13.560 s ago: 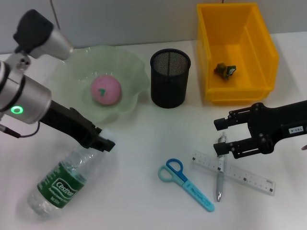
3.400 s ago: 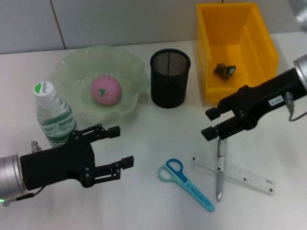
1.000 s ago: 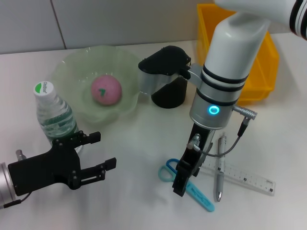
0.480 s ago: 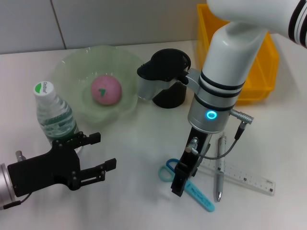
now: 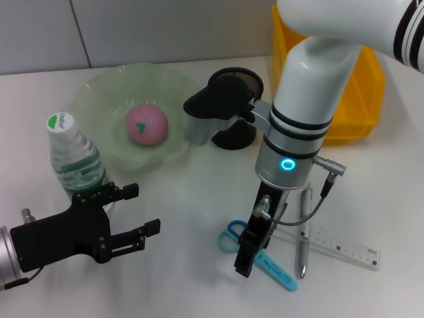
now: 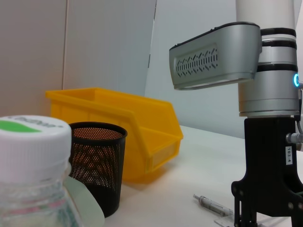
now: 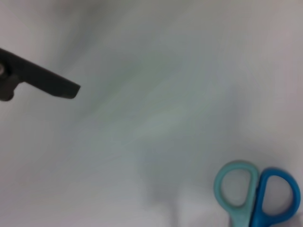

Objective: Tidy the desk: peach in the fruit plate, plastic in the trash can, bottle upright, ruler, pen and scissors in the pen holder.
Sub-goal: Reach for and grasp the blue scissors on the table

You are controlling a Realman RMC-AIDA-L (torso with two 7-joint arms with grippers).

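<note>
Blue and teal plastic marks the scissors [image 5: 260,255], which lie flat on the white desk [image 5: 192,199] near its front edge, handles pointing left and blades pointing right and toward you. The right gripper [image 5: 244,255] points straight down directly over them, just beside the handles; its fingers are spread, but you cannot tell from any view whether they touch the scissors. In the right wrist view you see the two handle loops [image 7: 255,191] and one black fingertip against the bare surface.

Just right of the scissors, note the pen [image 5: 303,233] lying across the clear ruler [image 5: 334,242], the two touching where they cross.

Farther back, at mid-desk, locate the black mesh pen holder [image 5: 236,106], partly hidden by the right arm's wrist. The yellow trash can [image 5: 361,73] stands to its right, also largely covered by the arm. To the left of the holder, the pink peach [image 5: 146,124] rests inside the pale green fruit plate [image 5: 106,106].

At the left, the bottle [image 5: 74,162] stands upright, cap on top. The left gripper [image 5: 136,212] sits near the front left corner, just in front of the bottle, its fingers spread wide and holding nothing.
</note>
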